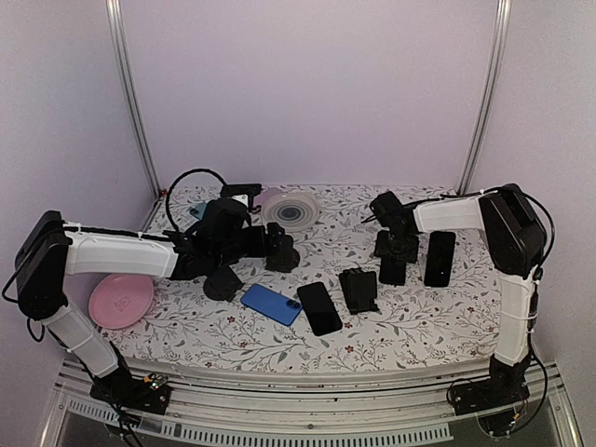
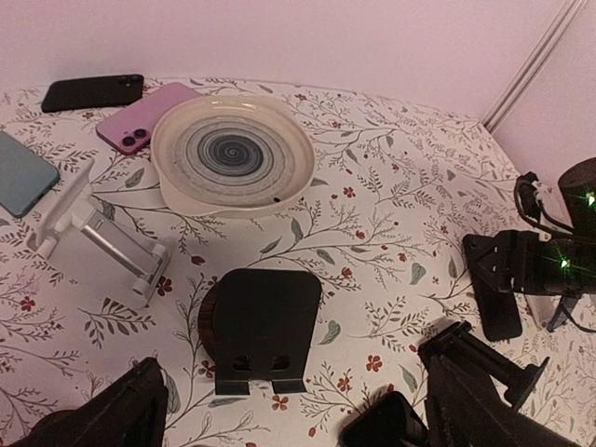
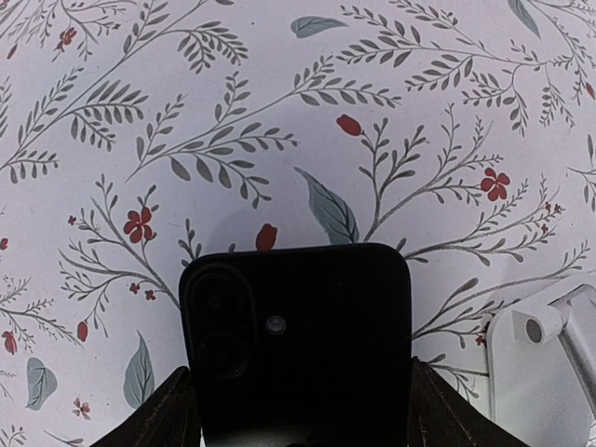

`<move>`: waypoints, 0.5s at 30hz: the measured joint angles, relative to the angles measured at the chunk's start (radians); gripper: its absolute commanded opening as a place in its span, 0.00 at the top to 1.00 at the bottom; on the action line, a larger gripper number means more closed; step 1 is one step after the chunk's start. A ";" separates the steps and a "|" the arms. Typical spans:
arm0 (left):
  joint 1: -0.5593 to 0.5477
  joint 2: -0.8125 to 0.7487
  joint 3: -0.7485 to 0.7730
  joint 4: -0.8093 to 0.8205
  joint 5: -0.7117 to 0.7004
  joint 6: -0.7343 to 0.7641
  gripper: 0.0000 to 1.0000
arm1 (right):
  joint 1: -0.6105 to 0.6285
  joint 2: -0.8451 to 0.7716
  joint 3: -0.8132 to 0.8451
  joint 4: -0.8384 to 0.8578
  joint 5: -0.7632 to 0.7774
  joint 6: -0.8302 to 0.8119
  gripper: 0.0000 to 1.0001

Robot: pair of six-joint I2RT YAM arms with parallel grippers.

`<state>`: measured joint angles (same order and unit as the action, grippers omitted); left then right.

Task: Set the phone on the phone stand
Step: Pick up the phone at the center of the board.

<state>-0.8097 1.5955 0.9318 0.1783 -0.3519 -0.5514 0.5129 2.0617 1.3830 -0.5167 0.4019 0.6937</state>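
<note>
**Top external.** The right gripper (image 1: 395, 253) hangs over the right half of the bench (image 1: 233, 340). It is closed on a black phone (image 1: 393, 272). Whether the phone touches the cloth cannot be told from here. The black stand (image 1: 358, 289) sits just beside it, at about 8 o'clock. A second phone (image 1: 440, 258) is propped on a white stand at 3 o'clock. The trip is short, so I would raise the phone first to clear the stand's front lip. The swing should go toward 8 o'clock, away from the propped one.

**Left wrist.** The left gripper (image 2: 300, 372) is spread wide with nothing in it. Another black stand (image 2: 265, 326) sits just beyond it at 12 o'clock. It is best kept where it is, out of the right arm's path.

**Right wrist.** The phone's back fills the lower middle of the view, with its camera bump at 10 o'clock. It is pinched along both long edges. A white piece (image 3: 545, 358), perhaps another stand, shows at 4 o'clock. To seat the phone well, lean it back to match the stand's slope and lower its bottom edge behind the lip. Loosen the grip only once the weight rests there, or it is likely to slide off.
</note>
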 measured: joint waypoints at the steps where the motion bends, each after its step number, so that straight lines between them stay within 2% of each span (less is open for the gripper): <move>1: 0.000 0.000 0.000 0.002 0.003 0.000 0.03 | 0.002 -0.002 0.000 0.000 0.000 -0.002 0.45; 15: 0.000 0.008 0.000 0.030 0.039 -0.018 0.03 | 0.017 -0.031 0.000 -0.010 0.012 -0.018 0.45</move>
<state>-0.8097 1.6032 0.9318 0.2085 -0.3134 -0.5697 0.5301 2.0308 1.3830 -0.5270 0.4137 0.6754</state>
